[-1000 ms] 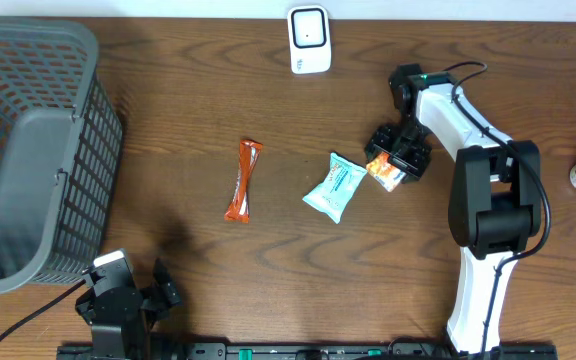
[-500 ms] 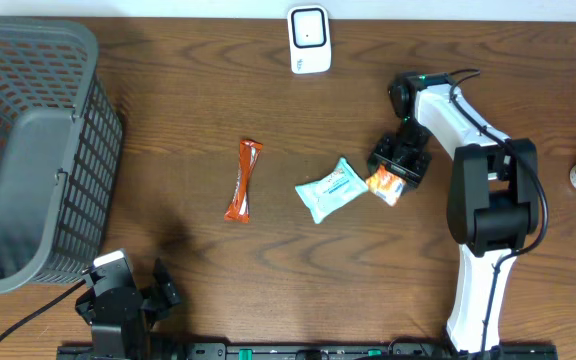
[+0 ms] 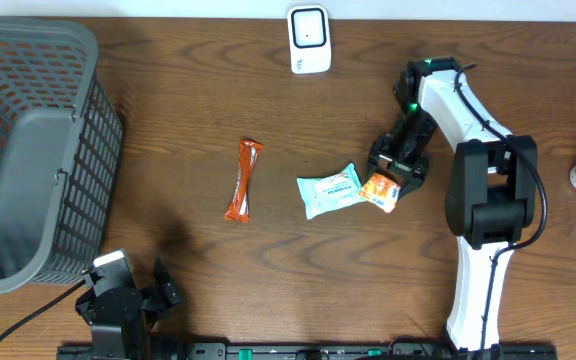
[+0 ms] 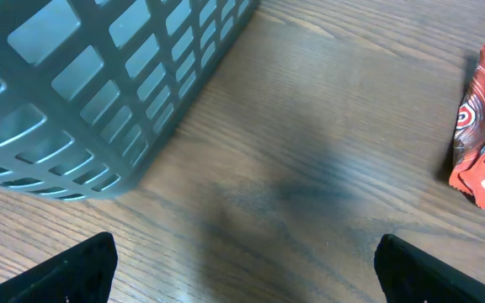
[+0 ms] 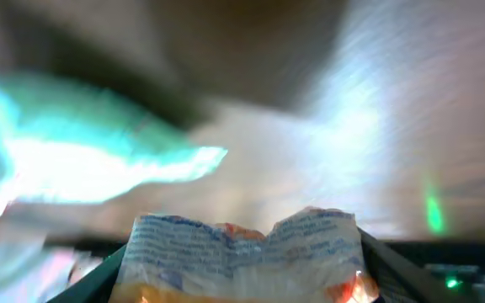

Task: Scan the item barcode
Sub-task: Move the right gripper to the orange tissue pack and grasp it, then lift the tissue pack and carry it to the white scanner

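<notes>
Right tool [image 3: 397, 166]: jaws partway in, gripping the orange packet [image 3: 380, 189], right of centre on the desk [image 3: 188, 120], just beside the teal packet [image 3: 329, 190]. Left tool [image 4: 247, 269]: spread wide, empty, at front-left corner near the basket [image 3: 28, 150].

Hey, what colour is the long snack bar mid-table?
The snack bar is orange-red with white markings; left wrist view shows it best.

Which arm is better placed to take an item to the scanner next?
Right. The right gripper has the orange packet between its fingers, a short way from the white scanner. The left gripper sits open at the table's near edge beside the basket, holding nothing.
</notes>
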### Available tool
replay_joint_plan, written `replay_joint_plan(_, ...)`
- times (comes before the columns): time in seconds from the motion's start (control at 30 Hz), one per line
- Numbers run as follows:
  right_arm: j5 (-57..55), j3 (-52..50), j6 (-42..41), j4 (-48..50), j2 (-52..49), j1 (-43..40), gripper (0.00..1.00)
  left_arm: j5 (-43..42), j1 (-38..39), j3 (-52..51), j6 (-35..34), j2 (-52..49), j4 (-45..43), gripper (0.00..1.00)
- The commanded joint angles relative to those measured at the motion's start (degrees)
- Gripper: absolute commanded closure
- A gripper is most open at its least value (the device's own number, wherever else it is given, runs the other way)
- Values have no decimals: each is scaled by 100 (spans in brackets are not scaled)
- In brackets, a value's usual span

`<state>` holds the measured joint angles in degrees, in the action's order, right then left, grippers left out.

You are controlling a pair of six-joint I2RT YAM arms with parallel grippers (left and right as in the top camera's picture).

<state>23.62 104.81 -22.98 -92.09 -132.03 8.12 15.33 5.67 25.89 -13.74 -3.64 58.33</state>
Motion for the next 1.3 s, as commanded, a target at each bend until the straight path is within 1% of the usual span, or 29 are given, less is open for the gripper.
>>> replay_joint_plan(0.0, 977, 85, 636, -199, -20, 4, 35, 31, -24, -17, -52, 2, 7, 2)
replay_joint_plan(0.17, 1062, 85, 634, -358, -20, 17, 37, 31, -24, -17, -55, 2, 7, 2)
replay_joint_plan(0.43, 1078, 87, 634, -544, -20, 24, 37, 31, -24, -17, -52, 2, 7, 2)
replay_joint_plan(0.57, 1193, 87, 634, -544, -20, 24, 35, 31, -24, -17, -52, 2, 7, 2)
replay_joint_plan(0.77, 1467, 127, 632, -463, -17, 72, 37, 31, -24, -17, -55, 2, 7, 2)
replay_joint_plan(0.93, 1604, 546, 581, -376, -17, 267, 42, 31, -24, -17, -52, 2, 7, 2)
replay_joint_plan(1.0, 1550, 914, 490, -315, -17, 361, 41, 31, -24, -17, -52, 2, 7, 2)
replay_joint_plan(1.13, 1502, 1554, 367, 70, -17, 474, 40, 31, -24, -17, -55, 2, 7, 2)
replay_joint_plan(1.27, 1019, 2024, -188, 1095, -17, 551, 40, 31, -24, -17, -52, 2, 7, 2)
